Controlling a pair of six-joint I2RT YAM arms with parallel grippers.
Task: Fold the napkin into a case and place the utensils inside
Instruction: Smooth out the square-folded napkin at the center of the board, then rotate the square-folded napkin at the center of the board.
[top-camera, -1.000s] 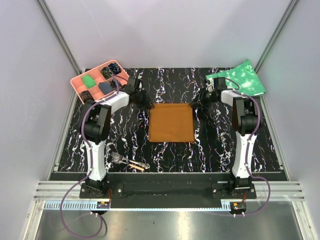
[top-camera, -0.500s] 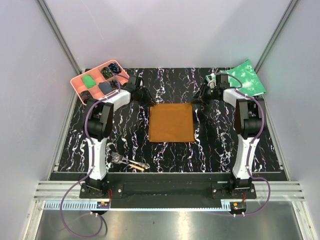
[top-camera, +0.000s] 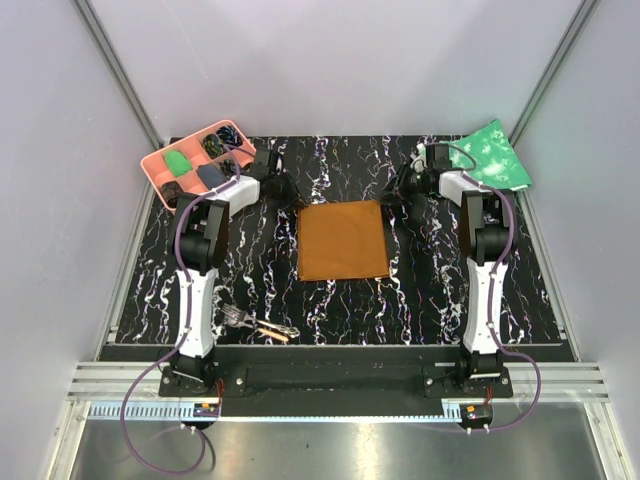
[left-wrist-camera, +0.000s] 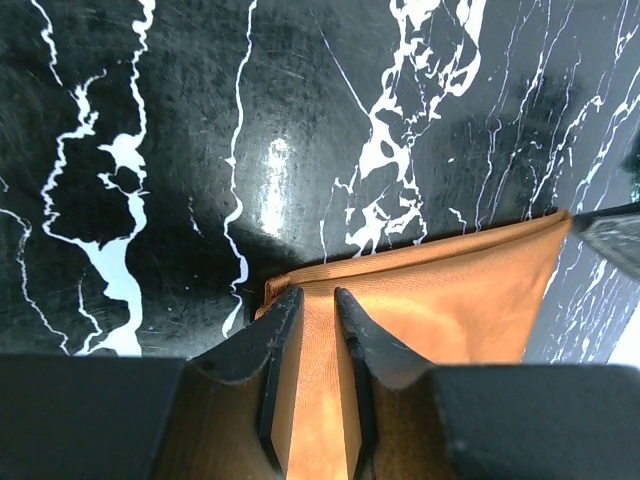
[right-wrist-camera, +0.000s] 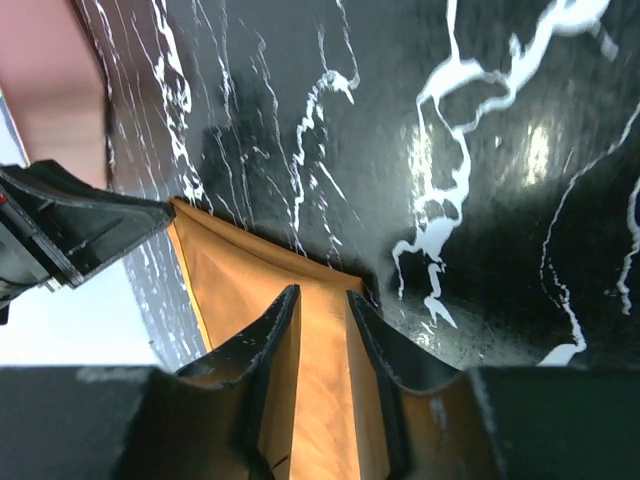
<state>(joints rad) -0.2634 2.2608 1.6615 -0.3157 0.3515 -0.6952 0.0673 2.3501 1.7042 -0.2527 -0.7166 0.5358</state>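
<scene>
While rust-brown napkin (top-camera: 342, 241) lies flat mid-table, left gripper (top-camera: 282, 190) pinches its far-left corner, jaws narrowed on cloth. Right gripper (top-camera: 400, 193) pinches far-right corner, likewise narrowed on cloth. Utensils (top-camera: 258, 325) lie near front edge, by left arm. Pink tray (top-camera: 158, 165) at far-left corner, green cloth (top-camera: 488, 152) at far-right corner of table (top-camera: 430, 290).

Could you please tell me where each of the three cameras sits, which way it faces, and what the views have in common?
Top external: above and behind the arm bases, looking down on the marble table, both arms showing.
Left wrist: on the left arm, facing down past its fingers at the napkin.
Right wrist: on the right arm, facing down past its fingers.
All three share the napkin; each wrist view glimpses the opposite gripper.
</scene>
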